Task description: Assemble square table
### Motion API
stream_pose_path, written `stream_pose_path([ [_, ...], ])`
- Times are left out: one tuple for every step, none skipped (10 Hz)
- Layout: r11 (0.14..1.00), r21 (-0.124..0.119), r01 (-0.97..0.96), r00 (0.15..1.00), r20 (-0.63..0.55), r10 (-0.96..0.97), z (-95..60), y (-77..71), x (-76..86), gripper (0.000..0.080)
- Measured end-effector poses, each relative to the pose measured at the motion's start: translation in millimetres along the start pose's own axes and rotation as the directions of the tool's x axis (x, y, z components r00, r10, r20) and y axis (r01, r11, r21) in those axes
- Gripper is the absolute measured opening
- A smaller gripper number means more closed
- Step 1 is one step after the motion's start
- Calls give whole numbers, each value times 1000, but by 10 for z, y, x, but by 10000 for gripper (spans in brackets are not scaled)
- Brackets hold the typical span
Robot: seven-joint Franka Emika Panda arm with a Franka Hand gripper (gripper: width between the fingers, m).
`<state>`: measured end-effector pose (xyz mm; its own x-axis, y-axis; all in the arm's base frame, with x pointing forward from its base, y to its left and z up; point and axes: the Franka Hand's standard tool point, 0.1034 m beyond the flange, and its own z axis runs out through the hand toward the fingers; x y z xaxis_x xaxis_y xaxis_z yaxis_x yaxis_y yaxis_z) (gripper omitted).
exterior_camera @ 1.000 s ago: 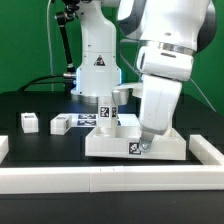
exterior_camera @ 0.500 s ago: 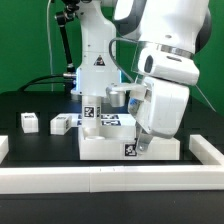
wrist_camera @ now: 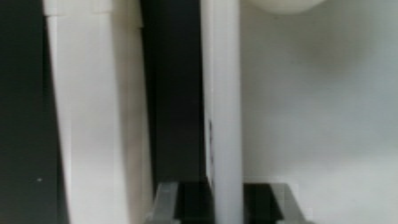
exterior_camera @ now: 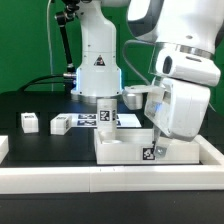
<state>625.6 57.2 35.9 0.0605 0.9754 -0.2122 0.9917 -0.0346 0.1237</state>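
Toward five o'clock in the exterior view, the square slab [exterior_camera: 120, 150] lay flat on the black worktop [exterior_camera: 40, 148], just behind the front border bar [exterior_camera: 100, 180]. One upright leg [exterior_camera: 105, 108] stood at the slab's ten o'clock corner; how firmly it sat could not be told. The gripper [exterior_camera: 151, 150] was closed on the slab's near rim close to its middle. The wrist view showed that white rim [wrist_camera: 221, 120] pinched between the dark fingers [wrist_camera: 178, 203]. Out at nine o'clock, well apart from the slab, sat the inner loose leg [exterior_camera: 60, 125] and the outer loose leg [exterior_camera: 29, 121]. The marker board [exterior_camera: 84, 118] lay just behind the slab.
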Motion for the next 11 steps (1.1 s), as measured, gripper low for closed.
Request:
stream_pose_path([
  [1000, 2, -2, 1000, 0, 2, 17, -15, -15, 63],
  [1000, 4, -3, 1000, 1, 3, 26, -21, -25, 63],
  [1000, 4, -4, 1000, 1, 4, 28, -22, -28, 63],
  [1000, 5, -6, 1000, 0, 6, 29, -26, -18, 63],
  [1000, 8, -16, 1000, -1, 16, 14, -27, 34, 63],
  [1000, 5, -27, 1000, -4, 27, -30, 19, 102, 63],
  [1000, 5, -30, 1000, -3, 30, -58, 82, 148, 63],
  [999, 4, -31, 1000, -1, 31, -66, 149, 182, 63],
  [999, -3, -32, 999, -1, 32, -73, 200, 191, 63],
  [999, 0, -32, 999, 0, 32, -52, 191, 183, 63],
  [999, 0, -36, 999, 0, 36, -51, 192, 176, 141],
])
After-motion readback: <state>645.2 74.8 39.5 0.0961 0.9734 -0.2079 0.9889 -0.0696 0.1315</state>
